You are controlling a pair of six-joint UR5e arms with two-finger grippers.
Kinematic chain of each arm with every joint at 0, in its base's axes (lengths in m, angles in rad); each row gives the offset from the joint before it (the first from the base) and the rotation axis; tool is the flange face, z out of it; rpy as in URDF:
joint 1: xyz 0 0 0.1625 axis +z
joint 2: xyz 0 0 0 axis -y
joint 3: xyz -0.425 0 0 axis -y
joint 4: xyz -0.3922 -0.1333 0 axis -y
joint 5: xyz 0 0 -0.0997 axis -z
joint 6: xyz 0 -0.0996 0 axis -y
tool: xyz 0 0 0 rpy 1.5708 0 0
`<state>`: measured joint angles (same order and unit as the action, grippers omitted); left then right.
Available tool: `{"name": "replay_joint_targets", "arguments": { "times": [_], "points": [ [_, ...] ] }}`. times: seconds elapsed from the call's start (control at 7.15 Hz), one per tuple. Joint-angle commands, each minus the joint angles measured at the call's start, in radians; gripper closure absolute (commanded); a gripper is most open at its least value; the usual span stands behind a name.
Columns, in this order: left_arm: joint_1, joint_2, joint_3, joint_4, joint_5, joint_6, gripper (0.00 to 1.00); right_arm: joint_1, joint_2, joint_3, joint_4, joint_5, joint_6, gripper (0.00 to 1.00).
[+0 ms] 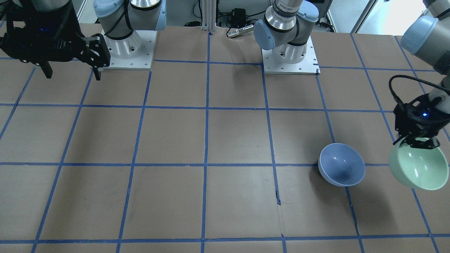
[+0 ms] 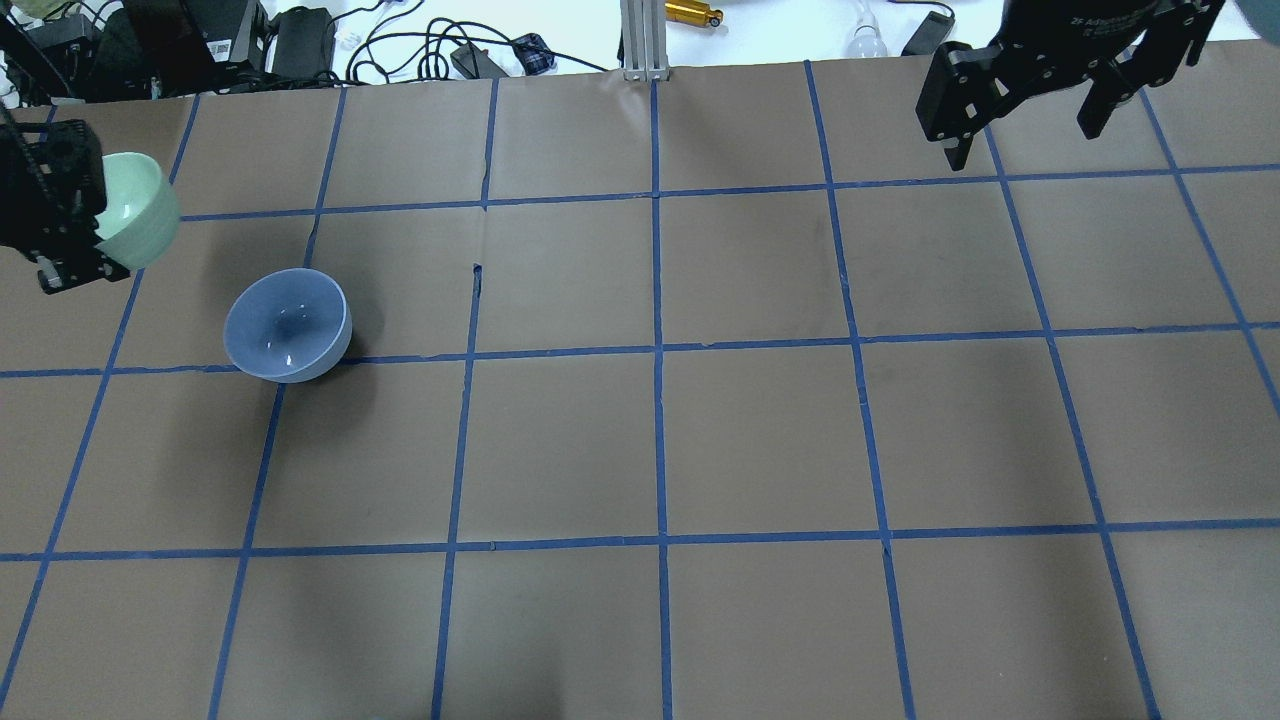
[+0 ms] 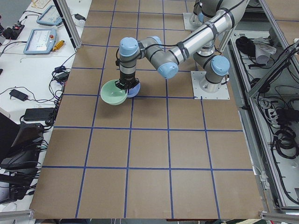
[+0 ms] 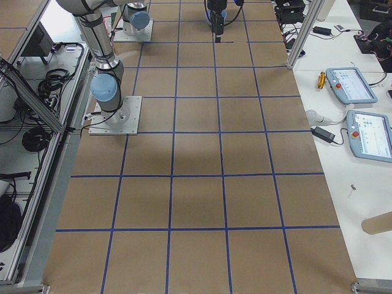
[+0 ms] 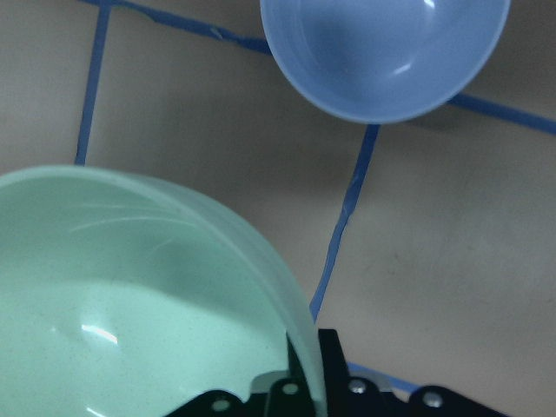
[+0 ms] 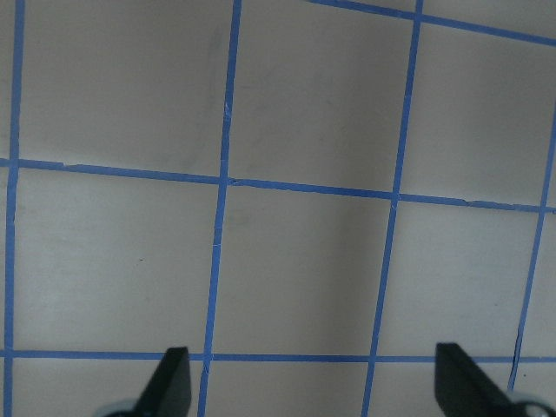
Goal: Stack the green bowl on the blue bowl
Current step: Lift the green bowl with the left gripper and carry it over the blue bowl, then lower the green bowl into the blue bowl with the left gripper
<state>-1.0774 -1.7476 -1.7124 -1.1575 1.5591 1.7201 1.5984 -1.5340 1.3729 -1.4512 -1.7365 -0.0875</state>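
My left gripper (image 1: 418,142) is shut on the rim of the pale mint green bowl (image 1: 420,168) and holds it lifted above the table. The green bowl also shows in the overhead view (image 2: 140,215), the exterior left view (image 3: 113,93) and the left wrist view (image 5: 130,304). The periwinkle blue bowl (image 1: 341,164) stands upright and empty on the table beside it, also in the overhead view (image 2: 287,325) and the left wrist view (image 5: 387,52). My right gripper (image 1: 72,72) is open and empty, high above the far side of the table, also in the overhead view (image 2: 1025,125).
The table (image 2: 700,420) is brown paper with a blue tape grid. The arm bases (image 1: 290,52) stand on plates at its robot edge. Cables and devices (image 2: 400,45) lie beyond the far edge. Tablets (image 4: 352,86) lie on side benches.
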Motion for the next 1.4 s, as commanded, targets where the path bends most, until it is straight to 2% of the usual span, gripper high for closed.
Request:
{"name": "replay_joint_targets", "arguments": {
  "times": [0.0, 0.14, 0.7, 0.84, 0.98, 1.12, 1.26],
  "points": [
    [-0.134, 0.017, -0.091, -0.008, 0.001, -0.202, 1.00, 0.000, 0.000, 0.000, 0.000, 0.000, 0.000, 0.00],
    [-0.150, 0.013, -0.130, -0.005, 0.012, -0.235, 1.00, 0.000, 0.000, 0.000, 0.000, 0.000, 0.000, 0.00],
    [-0.156, -0.015, -0.171, -0.004, 0.012, -0.247, 1.00, 0.000, 0.000, 0.000, 0.000, 0.000, 0.000, 0.00],
    [-0.156, -0.013, -0.193, 0.011, 0.012, -0.270, 0.87, 0.000, 0.000, 0.000, 0.000, 0.000, 0.000, 0.00],
    [-0.156, -0.013, -0.193, 0.013, 0.016, -0.290, 0.71, 0.000, 0.000, 0.000, 0.000, 0.000, 0.000, 0.00],
    [-0.157, -0.012, -0.188, 0.012, 0.016, -0.298, 0.01, -0.002, 0.000, 0.000, 0.000, 0.000, 0.000, 0.00],
    [-0.157, 0.003, -0.185, 0.015, 0.035, -0.298, 0.00, -0.002, 0.000, 0.000, 0.000, 0.000, 0.000, 0.00]
  ]
}}
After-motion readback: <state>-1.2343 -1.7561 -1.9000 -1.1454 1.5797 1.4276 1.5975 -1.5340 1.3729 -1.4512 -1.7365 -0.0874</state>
